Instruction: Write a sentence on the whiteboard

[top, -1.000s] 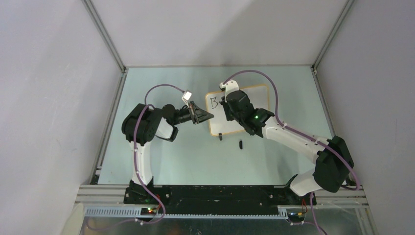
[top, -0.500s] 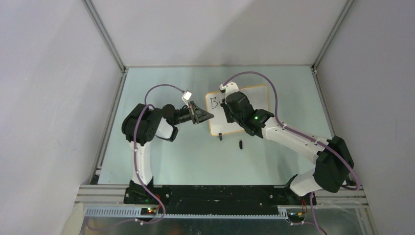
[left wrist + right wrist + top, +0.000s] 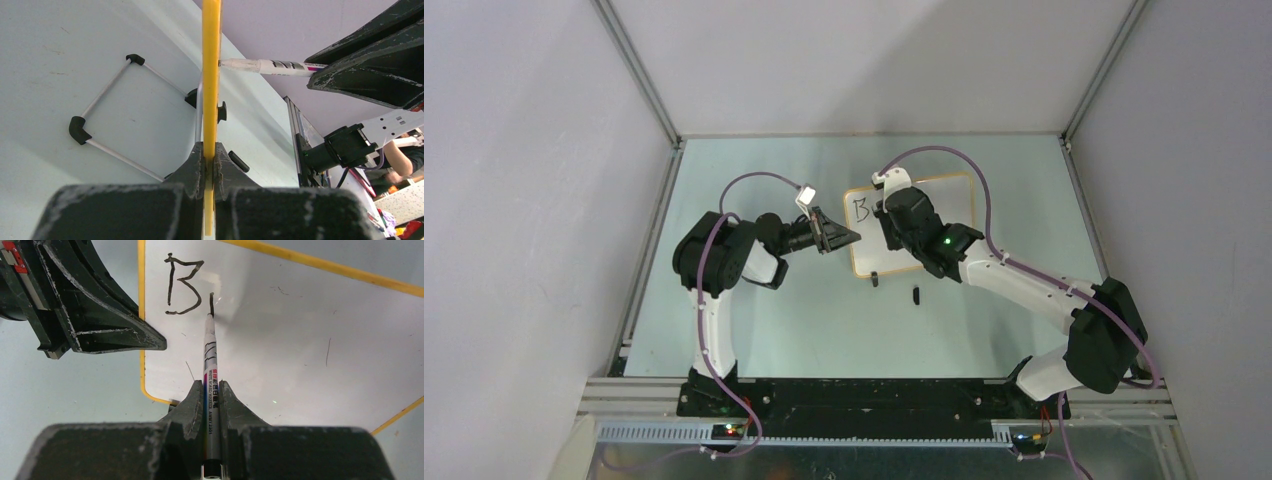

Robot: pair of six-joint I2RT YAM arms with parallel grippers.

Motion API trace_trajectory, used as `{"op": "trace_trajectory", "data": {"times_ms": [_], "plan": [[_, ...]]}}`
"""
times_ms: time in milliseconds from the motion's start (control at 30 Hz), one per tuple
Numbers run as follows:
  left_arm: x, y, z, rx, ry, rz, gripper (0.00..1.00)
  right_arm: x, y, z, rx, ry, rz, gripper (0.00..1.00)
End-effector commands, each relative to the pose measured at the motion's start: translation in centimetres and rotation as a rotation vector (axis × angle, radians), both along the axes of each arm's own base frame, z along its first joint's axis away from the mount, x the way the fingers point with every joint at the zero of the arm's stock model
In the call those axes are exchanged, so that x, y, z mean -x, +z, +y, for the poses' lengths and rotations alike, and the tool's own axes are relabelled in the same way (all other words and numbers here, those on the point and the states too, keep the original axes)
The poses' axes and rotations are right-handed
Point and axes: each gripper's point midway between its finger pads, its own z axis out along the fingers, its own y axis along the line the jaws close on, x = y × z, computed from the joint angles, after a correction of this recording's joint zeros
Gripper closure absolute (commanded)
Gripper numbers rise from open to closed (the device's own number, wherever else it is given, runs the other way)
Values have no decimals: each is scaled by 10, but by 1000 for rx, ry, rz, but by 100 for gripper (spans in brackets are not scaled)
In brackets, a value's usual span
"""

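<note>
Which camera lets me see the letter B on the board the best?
The right wrist camera. The letter B is big and sharp there, with the marker tip touching a short stroke beside it. From the top camera it is tiny. The left wrist camera sees the whiteboard edge-on, so no writing shows.

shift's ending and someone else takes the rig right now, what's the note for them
Left gripper: shut on the board's left edge.
Right gripper: shut on the marker, tip touching the board.
Done: the sentence so far is "B" plus one short stroke beside it, top left of the board.
Left: all the other letters.
</note>
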Motion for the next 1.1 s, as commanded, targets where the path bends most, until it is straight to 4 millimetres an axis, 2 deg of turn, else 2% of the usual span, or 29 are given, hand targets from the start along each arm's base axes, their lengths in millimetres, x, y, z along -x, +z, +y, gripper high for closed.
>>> {"op": "trace_trajectory", "data": {"times_ms": [0, 467, 767, 1067], "plan": [[12, 14, -5, 9, -54, -82, 100, -15, 18, 0, -25, -28, -69, 100], [12, 14, -5, 9, -56, -83, 100, -22, 30, -1, -40, -48, -104, 100], [11, 14, -5, 9, -54, -82, 100, -26, 30, -12, -20, -91, -104, 100], [12, 14, -5, 9, -55, -81, 100, -25, 32, -15, -36, -96, -100, 100]]}}
